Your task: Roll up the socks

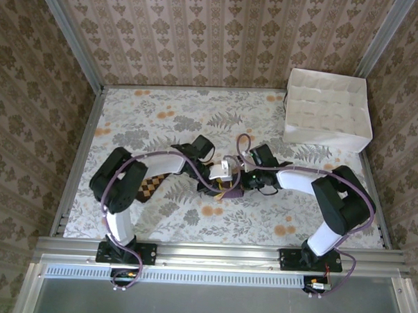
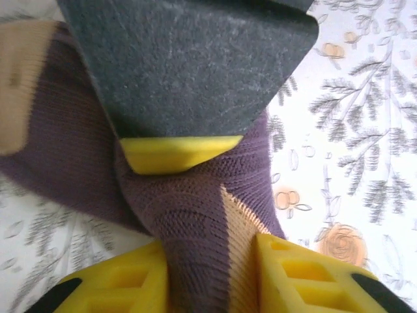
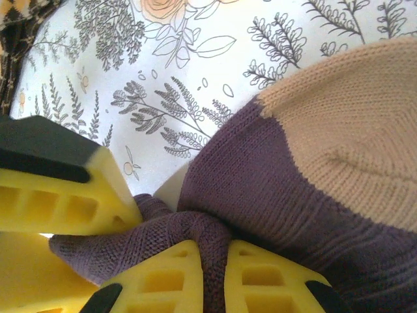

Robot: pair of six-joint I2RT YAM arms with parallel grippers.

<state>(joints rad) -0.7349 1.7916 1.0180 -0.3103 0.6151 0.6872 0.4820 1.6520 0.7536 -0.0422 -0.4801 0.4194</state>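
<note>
Mid-table on floral cloth (image 1: 197, 114), the ribbed purple-tan sock (image 3: 247, 176) is all bunched up: right gripper (image 3: 215, 251) pinching it tight, left gripper (image 2: 212, 251) straddling a fold, grip unclear.

The purple sock (image 1: 229, 194) is found near the middle of the table, gathered into a crumpled bundle and not laid flat. In the right wrist view its ribbed knit is seen drawn into a tight, bunched neck at 6 o'clock, with a tan patch at 3 o'clock. In the left wrist view the fabric is twisted, with a tan patch at 9 o'clock. The brown sock (image 1: 151, 188), checked in orange-yellow diamonds, is observed lying flat at 9 o'clock of the purple sock, apart from it and partly hidden.
</note>
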